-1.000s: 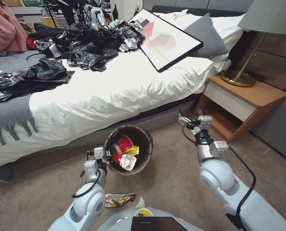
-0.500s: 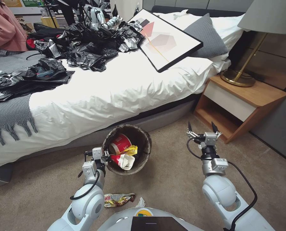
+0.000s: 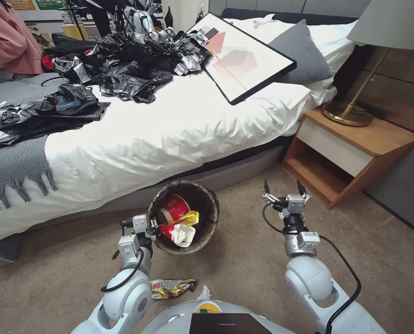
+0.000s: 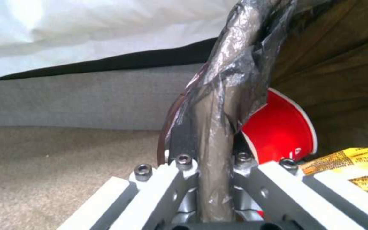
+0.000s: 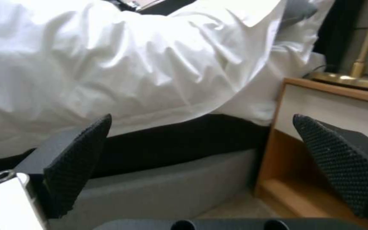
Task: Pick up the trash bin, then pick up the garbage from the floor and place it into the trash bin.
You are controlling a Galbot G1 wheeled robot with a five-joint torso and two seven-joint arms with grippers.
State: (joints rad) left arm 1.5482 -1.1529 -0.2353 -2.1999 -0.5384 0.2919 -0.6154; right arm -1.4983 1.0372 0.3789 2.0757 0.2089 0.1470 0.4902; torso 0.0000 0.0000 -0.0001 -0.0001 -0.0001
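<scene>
Head view footage showed the left gripper (image 3: 152, 228) clamped on the liner-covered rim of the trash bin (image 3: 207, 218), which was seen beside the grey bed base (image 3: 244, 169). In the left wrist view, the bagged rim (image 4: 218, 134) was pinched between the closed fingers (image 4: 184, 150), with bare carpet on one side of them and the bin's inside on the other. Just past the fingers, inside the bin, a red-and-white paper cup (image 4: 278, 131) and a yellow wrapper (image 4: 354, 163) were seen. A gold foil snack wrapper (image 3: 172, 287) and a white tissue (image 3: 203, 293) were left on the carpet behind the left gripper, near the robot's base. The right gripper (image 3: 283, 188) was held above the carpet, well apart from the bin, its black fingers (image 5: 75, 159) spread wide. Between them, the bed base and the wooden nightstand (image 5: 286, 159) were framed.
</scene>
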